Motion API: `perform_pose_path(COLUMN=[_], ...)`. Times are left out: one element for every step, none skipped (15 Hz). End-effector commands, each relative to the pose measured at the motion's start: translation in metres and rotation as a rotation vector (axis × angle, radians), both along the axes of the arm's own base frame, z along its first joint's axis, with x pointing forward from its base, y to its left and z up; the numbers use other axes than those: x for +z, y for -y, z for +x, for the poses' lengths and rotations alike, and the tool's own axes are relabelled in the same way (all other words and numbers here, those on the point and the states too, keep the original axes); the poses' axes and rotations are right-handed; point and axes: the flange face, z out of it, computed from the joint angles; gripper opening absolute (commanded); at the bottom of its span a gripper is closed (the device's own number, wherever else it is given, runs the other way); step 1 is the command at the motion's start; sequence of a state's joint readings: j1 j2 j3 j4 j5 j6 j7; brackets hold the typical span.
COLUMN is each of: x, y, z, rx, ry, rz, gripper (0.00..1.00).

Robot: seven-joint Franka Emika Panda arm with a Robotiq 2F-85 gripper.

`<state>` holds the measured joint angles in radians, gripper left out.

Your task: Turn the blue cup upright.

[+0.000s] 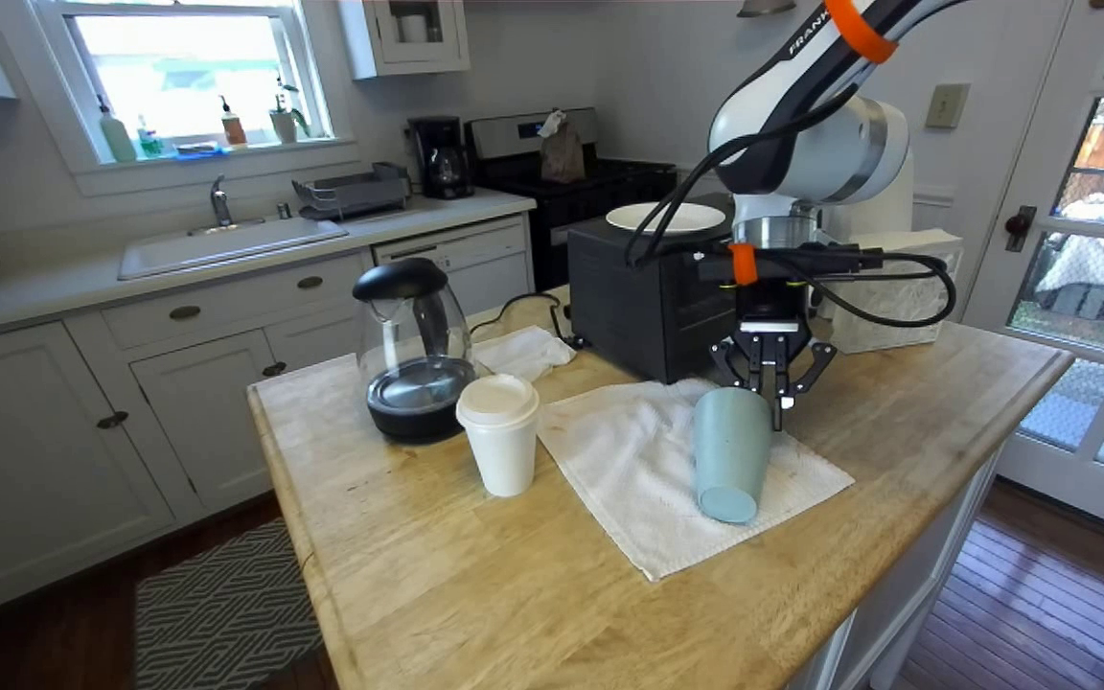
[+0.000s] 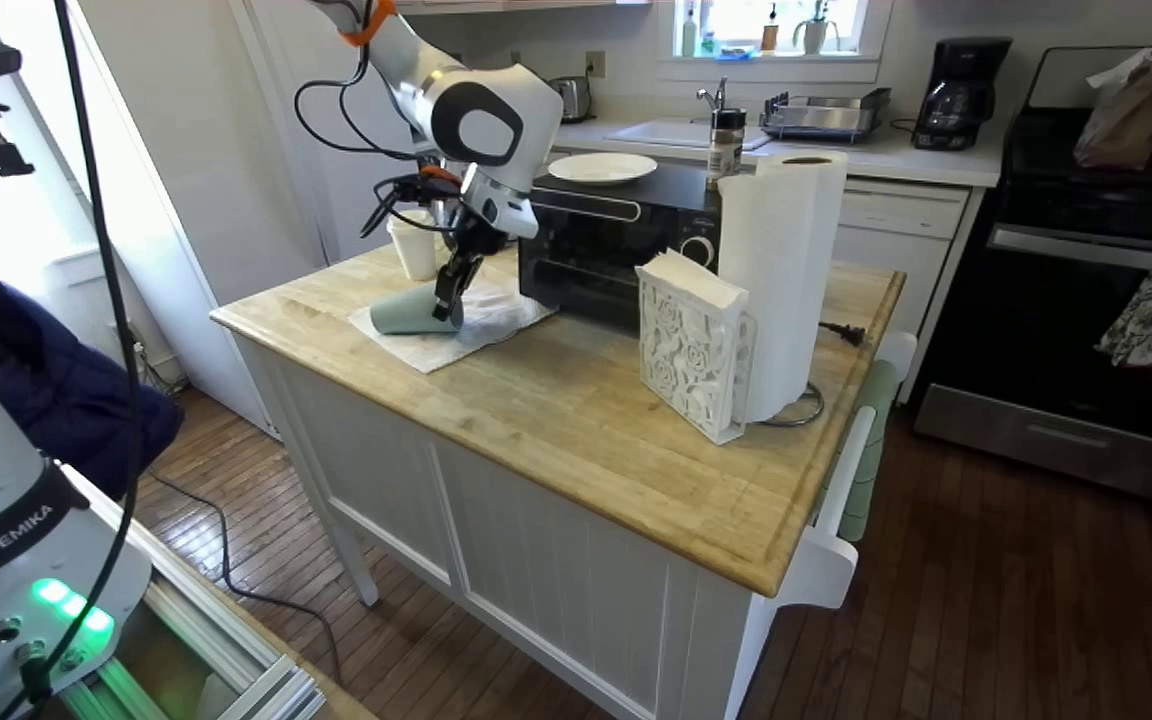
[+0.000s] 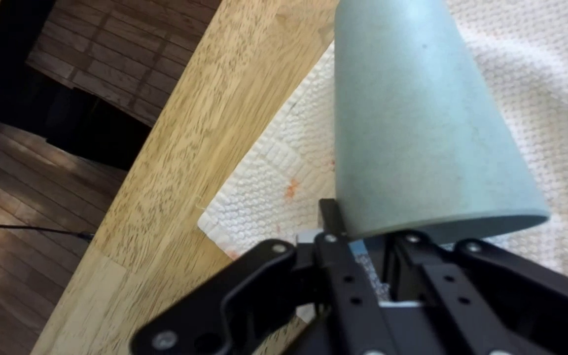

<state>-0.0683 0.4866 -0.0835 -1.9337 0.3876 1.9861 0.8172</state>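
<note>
The light blue cup (image 1: 732, 450) lies on its side on a white cloth (image 1: 624, 455). It also shows lying in an exterior view (image 2: 406, 313). Its base faces away from my gripper and its mouth lies at the gripper. In the wrist view the cup (image 3: 412, 123) has its rim at the fingers. My gripper (image 1: 770, 398) points down at the mouth end, also in the wrist view (image 3: 355, 231). The fingers are close together on the rim wall: one lies along the outside, the other goes into the mouth, its tip hidden. The gripper is still closing on the wall.
A white lidded cup (image 1: 501, 446) and a glass kettle (image 1: 418, 383) stand beside the cloth. A black toaster oven (image 1: 624, 297) with a plate (image 1: 667, 218) stands behind. A napkin holder (image 2: 688, 340) and paper towel roll (image 2: 781, 290) stand farther along. The wooden table edge (image 3: 165, 138) is close.
</note>
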Motion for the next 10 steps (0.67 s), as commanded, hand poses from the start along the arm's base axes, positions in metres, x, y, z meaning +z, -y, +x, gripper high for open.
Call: perform_pose_path(x=[0.016,0.026,0.034,0.043,0.053,0.062,0.071,0.080,0.088,0.095], y=[0.001,-0.001,-0.003,-0.005,-0.007,-0.009,-0.012,-0.015,-0.019,-0.021], z=[0.006,0.005,0.003,0.002,0.000,-0.001,-0.004,-0.005,-0.008,-0.010], rx=[-0.033,-0.027,-0.019,-0.011,-0.002,0.004,0.014,0.024,0.042,0.056], ry=[0.018,0.038,0.055,0.071,0.094,0.111,0.127,0.147,0.177,0.209], rz=[0.044,0.044,0.039,0.029,0.008,-0.008,-0.035,-0.063,-0.104,-0.144], gripper=[0.00,0.00,0.01,0.01,0.01,0.01,0.01,0.01,0.01,0.01])
